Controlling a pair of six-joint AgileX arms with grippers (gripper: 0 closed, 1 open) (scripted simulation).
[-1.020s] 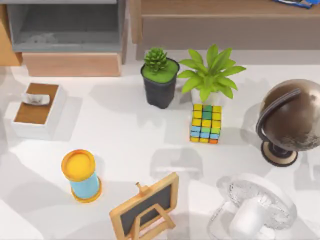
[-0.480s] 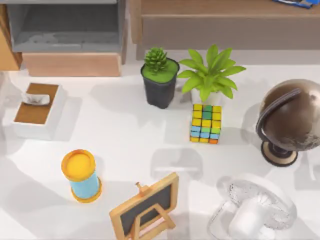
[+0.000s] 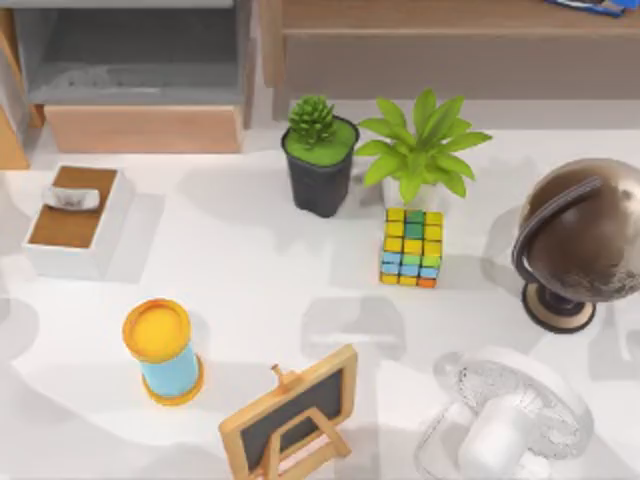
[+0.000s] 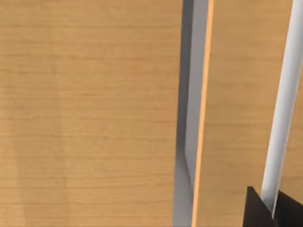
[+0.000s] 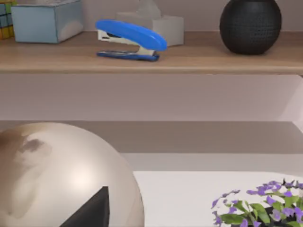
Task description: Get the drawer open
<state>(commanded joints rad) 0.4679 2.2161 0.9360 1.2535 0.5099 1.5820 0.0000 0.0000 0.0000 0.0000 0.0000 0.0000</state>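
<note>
**Change from the earlier top views.** The drawer (image 3: 12,145) at the worktop's (image 3: 250,280) far left edge has slid toward the near side. Its orange-tan front now ends lower than it did one second ago, and a strip of its grey side wall shows behind it. All other items on the worktop are unmoved.

**Left arm.** In the left wrist view, the left gripper (image 4: 271,208) is at the drawer front (image 4: 236,94). A dark finger sits on each side of the pale handle bar (image 4: 284,94). The fingers appear to be closed on the bar, though only their tips are in frame. A grey gap separates the drawer front from the adjacent wood panel (image 4: 90,113).

**Right arm.** The right gripper (image 5: 92,213) is parked just beside the globe (image 5: 57,175). Whether it is open or closed cannot be told.

**Containers.**
- Wide compartment (image 3: 145,128): grey lining, pale wood front, just right of the drawer.
- White tissue box (image 3: 75,220): brown top, with a tissue at the slot.
- Black pot (image 3: 320,185): holds a succulent.
- Leafy plant (image 3: 420,145): stands just right of the black pot; its own pot is mostly hidden.
- Shelf (image 5: 151,56): carries a blue stapler (image 5: 130,40), a black round vase (image 5: 250,23) and a pale blue box (image 5: 45,21).
</note>
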